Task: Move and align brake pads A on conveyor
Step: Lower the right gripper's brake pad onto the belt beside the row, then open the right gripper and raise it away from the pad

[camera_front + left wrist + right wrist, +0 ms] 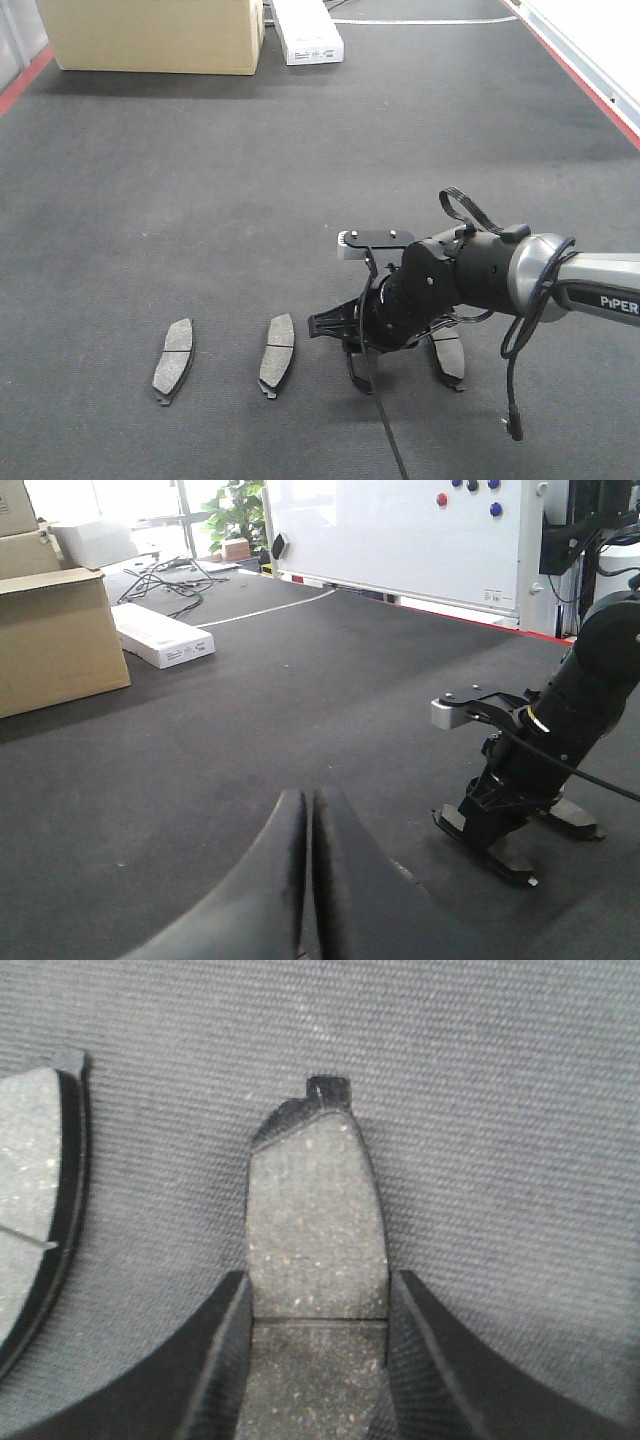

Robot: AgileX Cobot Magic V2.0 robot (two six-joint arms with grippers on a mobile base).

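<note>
Pads [278, 354] lie on conveyor [200, 200], four in a near row. Right gripper [318, 1360] straddles third pad [316, 1230], fingers [215, 1360] flanking its edges; contact unclear. Left gripper [308, 880] closed, empty, hovering left.

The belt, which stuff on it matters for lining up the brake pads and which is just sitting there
Job:
brake pads
belt
right claw

Lying about:
cardboard box
white box

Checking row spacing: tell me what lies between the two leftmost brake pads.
Only bare conveyor between leftmost pad and second pad, shown in the front-facing view.
</note>
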